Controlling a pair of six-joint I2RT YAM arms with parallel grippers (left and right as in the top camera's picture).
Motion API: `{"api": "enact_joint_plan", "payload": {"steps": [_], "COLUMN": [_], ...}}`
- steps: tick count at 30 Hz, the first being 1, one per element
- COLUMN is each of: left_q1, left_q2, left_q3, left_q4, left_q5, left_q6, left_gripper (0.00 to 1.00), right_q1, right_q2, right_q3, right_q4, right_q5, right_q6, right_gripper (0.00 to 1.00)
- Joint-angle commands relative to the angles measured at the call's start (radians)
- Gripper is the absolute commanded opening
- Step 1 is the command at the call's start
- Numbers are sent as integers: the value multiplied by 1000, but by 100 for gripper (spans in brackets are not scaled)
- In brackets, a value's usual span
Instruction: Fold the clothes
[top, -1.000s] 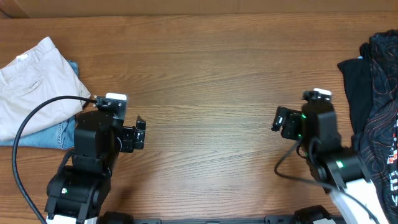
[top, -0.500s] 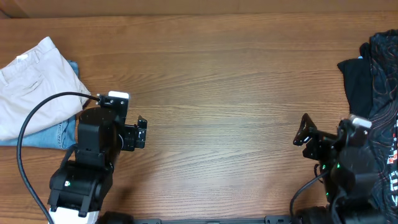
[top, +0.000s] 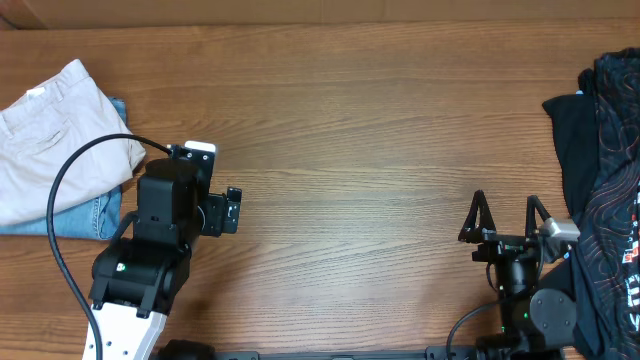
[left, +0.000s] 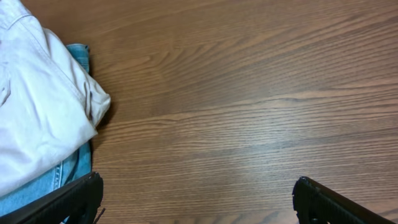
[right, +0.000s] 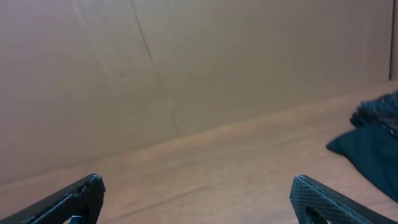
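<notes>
Where the wood-grained tabletop (top: 360, 130) runs brown and smooth from edge to edge, we see the shorts (top: 50, 140) lying at its far left: pale beige cotton, soft and faintly creased, folded into a rough block with a stitched pocket seam showing on top. They rest on a blue denim piece (top: 90, 215), whose faded edge sticks out below and to the right of them. The left tool (top: 226, 212) is black and boxy, and it hangs just to the right of that stack, apart from the cloth. In the left wrist view its two dark, textured fingertips (left: 81, 198) stand wide apart and empty, with the rounded corner of the shorts up and to the left of them and bare wood between. A black cable (top: 60, 190) loops from the left arm across the shorts and the denim. The right tool (top: 505, 222) sits near the front edge on the right side, well apart from the shorts, its thin pointed fingers spread wide with nothing between them. Just to its right lies a heap of dark clothes (top: 605, 150), black and crumpled, one piece printed with fine reddish lines. In the right wrist view a plain tan wall (right: 186, 68) rises behind the tabletop.
</notes>
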Motion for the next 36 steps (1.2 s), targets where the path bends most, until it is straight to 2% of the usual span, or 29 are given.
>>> {"api": "enact_joint_plan", "payload": {"steps": [1, 4, 8, 36], "left_q1": [7, 7, 7, 7], "left_q2": [28, 58, 93, 354], "left_q3": [-5, -5, -5, -5], "left_q4": [3, 3, 3, 4], "left_q5": [-5, -5, -5, -5], "left_q6": [-17, -17, -17, -17], "left_gripper": [100, 100, 100, 100], "right_q1": [-4, -4, -5, -5], "right_q2": [-45, -45, -46, -45], "right_q3": [-79, -151, -158, -158], "right_q4": [73, 174, 79, 56], "right_q5": [-8, -20, -86, -120], "right_q6": [-21, -84, -210, -216], "right_gripper": [100, 100, 100, 100]}}
